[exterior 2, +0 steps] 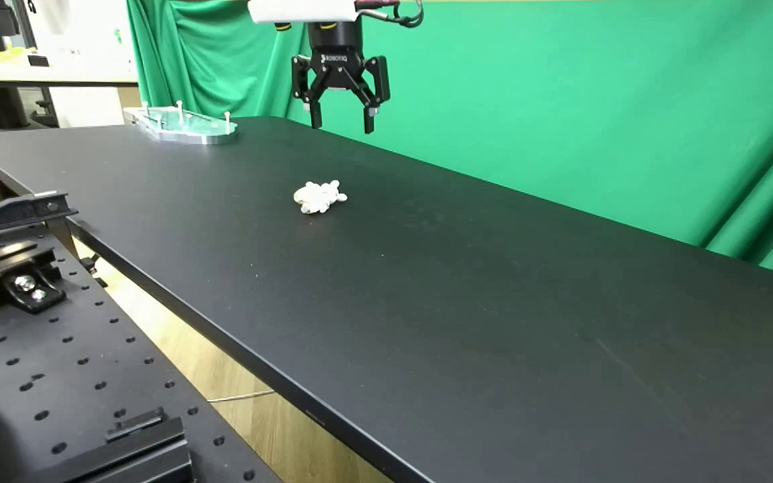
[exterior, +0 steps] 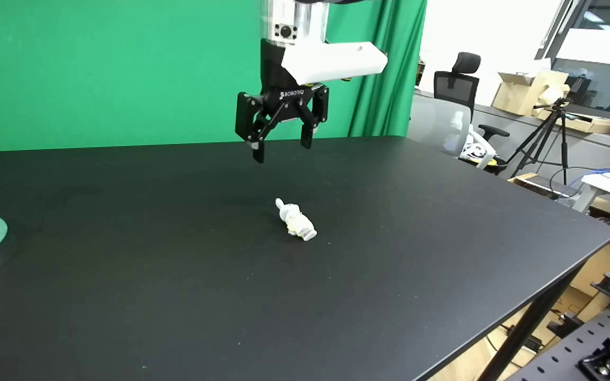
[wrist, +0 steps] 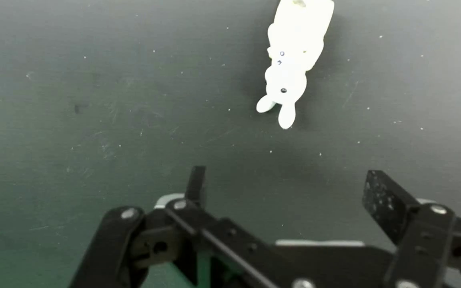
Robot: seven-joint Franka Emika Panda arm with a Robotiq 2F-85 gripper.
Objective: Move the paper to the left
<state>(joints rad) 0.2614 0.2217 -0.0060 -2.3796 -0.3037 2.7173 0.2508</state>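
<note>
Your Robotiq gripper (exterior: 282,147) hangs above the black table (exterior: 178,296) with its fingers (wrist: 386,202) spread wide and their tips pointing down in both exterior views. The white rabbit figurine (wrist: 294,48) lies on the tabletop, apart from those fingers, and in your wrist view its two ears point toward the gripper while its base reaches the top edge. In an exterior view you also have a clear plate with upright pegs (exterior 2: 205,139) on the table, well apart from the figurine, and a green curtain (exterior 2: 527,100) behind.
</note>
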